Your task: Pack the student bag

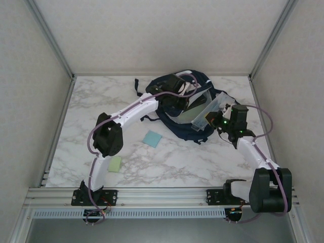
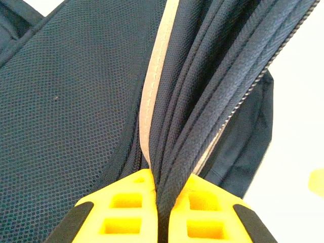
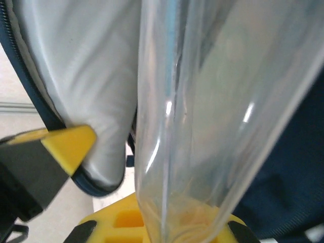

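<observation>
Now: large dark navy fabric student bag (image 1: pixel 190 131) lies on the white marbled table (image 1: pixel 91 101), in the far middle, a little right of centre. Its long axis looks aslant, roughly far-left to near-right, though the folds make this hard to judge. The open mouth faces right and shows a pale grey lining (image 1: pixel 195 110). Dark straps trail off the left side.

Left gripper (image 2: pixel 162 195) is over the bag's far-left part. Its yellow fingers are clenched on a bunch of navy fabric folds at the opening's edge. A pale reflective stripe (image 2: pixel 154 91) runs up from between the fingers, and a line of zipper teeth (image 2: pixel 253 83) runs along the right of the folds.

Right gripper (image 1: pixel 223 121) is at the bag's right side. It is clamped on a clear, flexible, long plastic pouch (image 1: pixel 208 112). The pouch points away from the gripper, slanting down into the open mouth against the lining.

Small light blue square (image 1: pixel 152 138) lies flat on the table just near of the bag. Pale green pad (image 1: pixel 115 163) lies nearer the left arm's base, well apart from the bag.
</observation>
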Available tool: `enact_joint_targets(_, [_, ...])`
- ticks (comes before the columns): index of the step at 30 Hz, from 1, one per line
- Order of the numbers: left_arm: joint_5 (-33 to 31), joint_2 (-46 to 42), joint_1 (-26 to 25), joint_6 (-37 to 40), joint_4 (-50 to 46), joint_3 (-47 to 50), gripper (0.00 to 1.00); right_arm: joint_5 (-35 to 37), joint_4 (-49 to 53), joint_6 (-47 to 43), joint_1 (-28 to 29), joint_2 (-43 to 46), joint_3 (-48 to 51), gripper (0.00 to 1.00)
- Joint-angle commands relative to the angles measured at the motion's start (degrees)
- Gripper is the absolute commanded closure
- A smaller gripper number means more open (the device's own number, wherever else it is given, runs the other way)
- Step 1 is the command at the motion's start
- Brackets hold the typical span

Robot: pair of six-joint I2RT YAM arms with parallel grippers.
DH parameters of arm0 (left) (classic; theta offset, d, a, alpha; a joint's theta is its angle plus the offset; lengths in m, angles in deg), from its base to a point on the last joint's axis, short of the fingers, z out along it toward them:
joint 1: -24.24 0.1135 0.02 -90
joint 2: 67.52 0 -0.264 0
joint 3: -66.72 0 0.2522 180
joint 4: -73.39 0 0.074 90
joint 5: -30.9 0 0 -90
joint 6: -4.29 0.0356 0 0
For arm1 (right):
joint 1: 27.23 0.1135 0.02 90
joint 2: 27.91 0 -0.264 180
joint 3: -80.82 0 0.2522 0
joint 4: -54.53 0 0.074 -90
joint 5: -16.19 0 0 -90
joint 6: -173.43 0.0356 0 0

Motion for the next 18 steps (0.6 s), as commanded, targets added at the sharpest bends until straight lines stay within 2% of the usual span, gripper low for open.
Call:
enact_joint_targets(1, [9.1,-5.5,-1.1,-5.5,0.4,0.2,1.0,3.7,-12.5,6.7,2.2,-3.4,0.7,1.0])
enact_joint_targets(5, [10.8,-6.8,-1.2,-7.1,2.2,0.1,1.0,4.2,-20.4,10.2,5.4,-11.0,-1.9,1.0])
enact_joint_targets(12, [6.3,-8.2,-1.0,-7.1,3.7,-0.9,1.0,3.9,-30.6,16.5,12.5,-27.5,-10.9,1.0])
enact_joint_targets(18, [7.2,-5.1,-0.5,-7.2,-0.1,-9.0,1.0,5.4,-36.1,24.1,18.1,-39.9,-19.8,1.0])
